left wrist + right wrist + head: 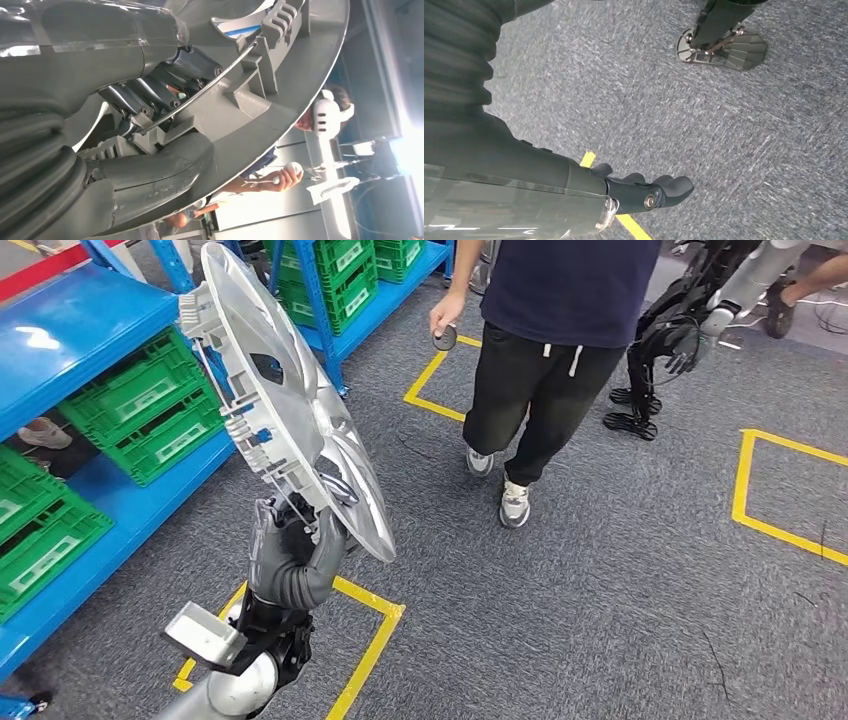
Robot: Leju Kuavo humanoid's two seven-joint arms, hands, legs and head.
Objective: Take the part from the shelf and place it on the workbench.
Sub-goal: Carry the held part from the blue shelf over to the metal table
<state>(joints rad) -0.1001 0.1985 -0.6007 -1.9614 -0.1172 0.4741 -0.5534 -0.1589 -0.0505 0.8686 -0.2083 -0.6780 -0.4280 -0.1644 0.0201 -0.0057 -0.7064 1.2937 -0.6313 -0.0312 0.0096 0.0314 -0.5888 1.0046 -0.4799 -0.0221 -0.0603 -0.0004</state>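
Closest in, the silver left arm rises to a grey ribbed wrist cover and the left hand [292,548], whose dark fingers [150,97] and thick grey thumb clamp the moulded rim and thin wire ring on the ribbed back of a large round silver-grey plastic wheel cover [290,405]. That part is held up in the air, tilted on edge, beside the blue metal shelf [85,320] stocked with green slatted plastic crates [150,405]. Hanging low over the floor, the right hand [644,192] holds nothing, its dark fingers lying side by side and slightly curled. Below lies coarse grey carpet [620,580] marked with yellow tape squares [370,640]. Farther off stands a person in a dark top and black trousers [545,390], and beyond, another dark-legged robot [680,335].
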